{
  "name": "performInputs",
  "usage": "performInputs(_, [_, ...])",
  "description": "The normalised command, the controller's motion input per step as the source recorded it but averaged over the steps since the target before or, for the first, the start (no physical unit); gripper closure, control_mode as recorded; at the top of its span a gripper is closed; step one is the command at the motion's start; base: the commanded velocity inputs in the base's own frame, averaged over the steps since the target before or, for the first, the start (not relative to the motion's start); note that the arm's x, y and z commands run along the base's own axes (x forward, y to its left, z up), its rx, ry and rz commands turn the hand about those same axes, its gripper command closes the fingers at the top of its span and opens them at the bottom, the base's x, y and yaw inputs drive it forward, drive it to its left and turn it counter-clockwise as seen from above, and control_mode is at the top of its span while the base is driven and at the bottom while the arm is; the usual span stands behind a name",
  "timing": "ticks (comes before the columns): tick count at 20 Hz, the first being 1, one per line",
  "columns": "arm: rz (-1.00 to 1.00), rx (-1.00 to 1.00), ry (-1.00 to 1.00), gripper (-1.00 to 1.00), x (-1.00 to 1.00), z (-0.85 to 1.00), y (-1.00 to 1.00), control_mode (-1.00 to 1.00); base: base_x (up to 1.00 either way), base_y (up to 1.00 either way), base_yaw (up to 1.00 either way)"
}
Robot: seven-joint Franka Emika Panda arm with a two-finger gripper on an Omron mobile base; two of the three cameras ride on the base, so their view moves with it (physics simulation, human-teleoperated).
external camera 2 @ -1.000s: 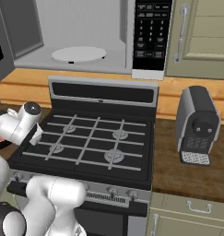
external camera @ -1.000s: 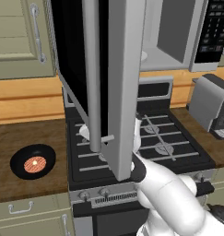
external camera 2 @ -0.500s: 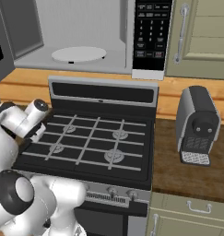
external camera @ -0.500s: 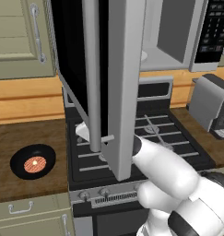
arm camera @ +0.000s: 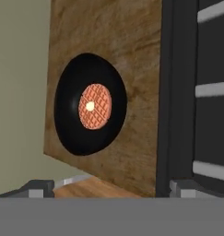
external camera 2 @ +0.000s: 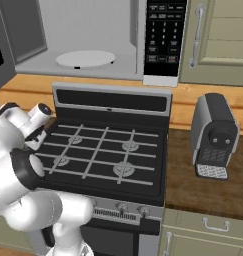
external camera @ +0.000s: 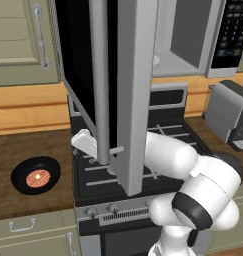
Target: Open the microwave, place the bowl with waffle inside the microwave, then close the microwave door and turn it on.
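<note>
Since one second ago my arm has swung further to the left over the stove [external camera 2: 103, 150], and its elbow now stands higher in the left base view; the bowl [external camera: 36, 175] has not moved from its place.

From the left base view I see the bowl on the wooden counter [external camera: 23, 150], left of the stove, with the waffle [external camera: 37, 177] lying in its middle. The microwave door [external camera: 115, 85] stands wide open and hangs in front of the camera, so it hides a part of my arm. The white hand comes out on the left side of the door, over the left edge of the stove, near the bowl but not touching it.

In the hand view the bowl [arm camera: 90, 110] and the waffle [arm camera: 94, 106] are well in front of the gripper [arm camera: 111, 189]. Its two finger tips [arm camera: 37, 188] stand far from each other at the bottom, with nothing between them, so the hand is wide.

From the right base view the microwave [external camera 2: 93, 40] shows its grey cavity and the white turntable [external camera 2: 85, 58]. A small grey coffee machine [external camera 2: 214, 136] stands on the counter right of the stove.
</note>
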Motion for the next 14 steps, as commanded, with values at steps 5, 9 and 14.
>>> performInputs(5, [0.01,0.02,0.01,-1.00,0.15,-0.39,0.33,-1.00,0.00,0.00,0.00])
performInputs(9, [0.00,0.00,0.00,-1.00,0.29,-0.37,0.38,-1.00,0.00,0.00,0.00])
performInputs(14, [-0.01,-0.01,0.00,-1.00,0.33,-0.24,0.30,-1.00,0.00,0.00,0.00])
